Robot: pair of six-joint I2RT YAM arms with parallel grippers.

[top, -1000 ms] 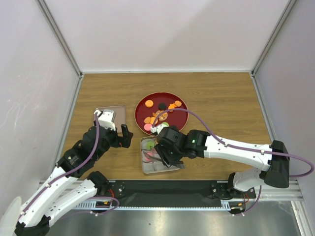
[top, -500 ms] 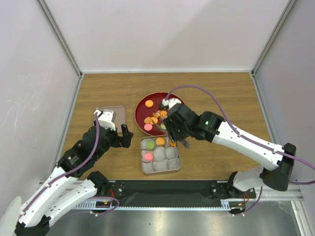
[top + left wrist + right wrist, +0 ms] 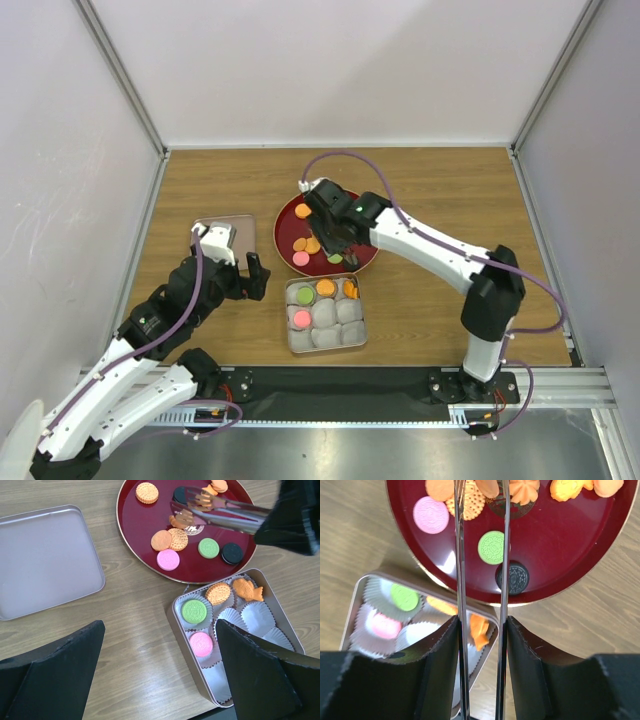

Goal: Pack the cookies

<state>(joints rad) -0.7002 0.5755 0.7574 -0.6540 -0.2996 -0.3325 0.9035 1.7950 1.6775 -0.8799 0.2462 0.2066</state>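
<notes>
Over red plate [image 3: 565, 535], R gripper [image 3: 481, 630] grips tongs [image 3: 506, 555] above cookies [image 3: 491, 547].

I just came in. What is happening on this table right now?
The right gripper holds metal tongs over the red plate, where loose cookies lie. Four cookies already sit in the square tin; its other paper cups are empty. The left gripper hangs open near the lid, holding nothing.

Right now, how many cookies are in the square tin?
4: green cookie, round orange cookie and fish-shaped orange cookie across the tin's far row; pink cookie in the middle row, left. None hidden.
</notes>
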